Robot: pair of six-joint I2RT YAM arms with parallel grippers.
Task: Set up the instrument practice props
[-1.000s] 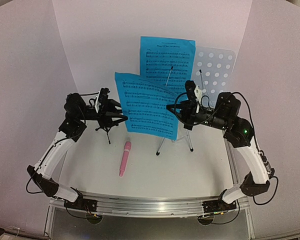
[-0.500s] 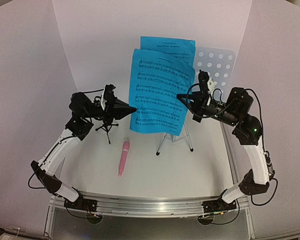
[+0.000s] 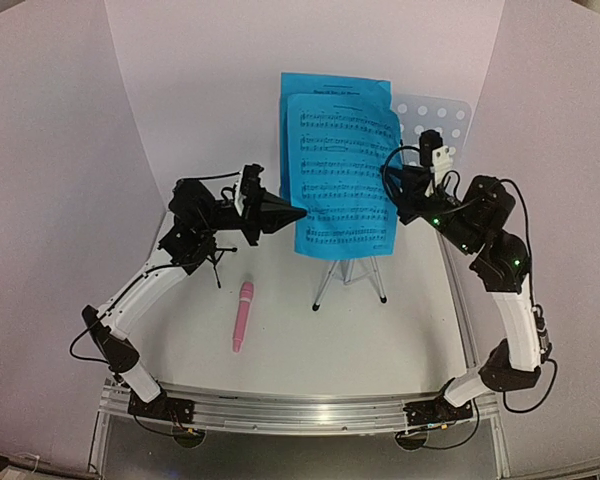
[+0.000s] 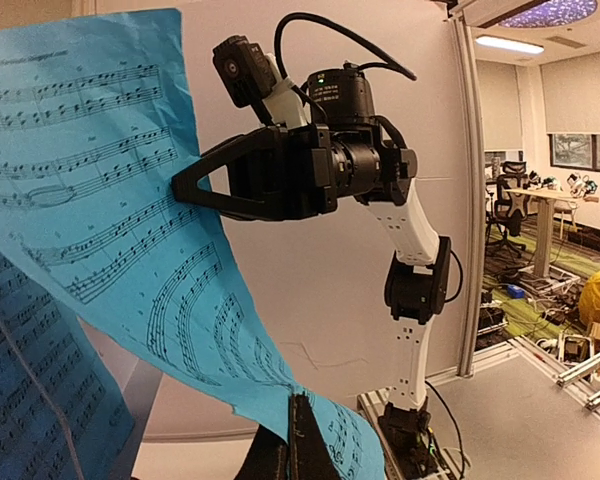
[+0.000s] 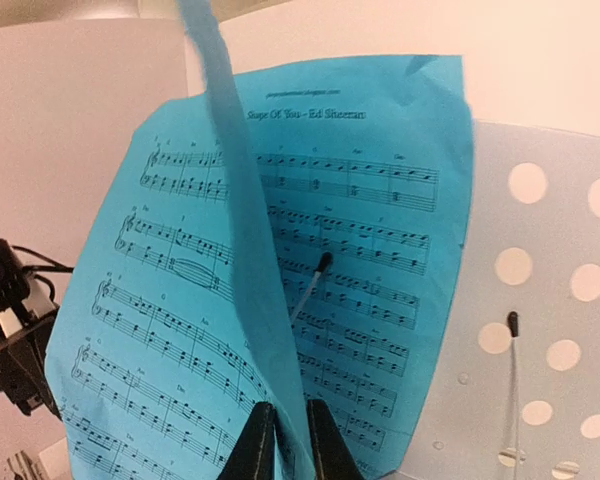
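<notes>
Between left gripper (image 3: 298, 212) and right gripper (image 3: 388, 180): bright blue music sheet (image 3: 345, 175) upright before pale blue perforated music stand (image 3: 445, 120) | left gripper pinches one edge | right gripper narrowly parted around opposite edge

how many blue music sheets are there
2. The back sheet rests on the music stand; the front sheet hangs before it, pinched by the left gripper, its other edge inside the right gripper. No others show.

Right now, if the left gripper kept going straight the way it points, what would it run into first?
The left gripper pinches the front blue music sheet, so that would probably buckle first; beyond it, its wrist view shows the right gripper roughly ahead, depth unclear.
</notes>
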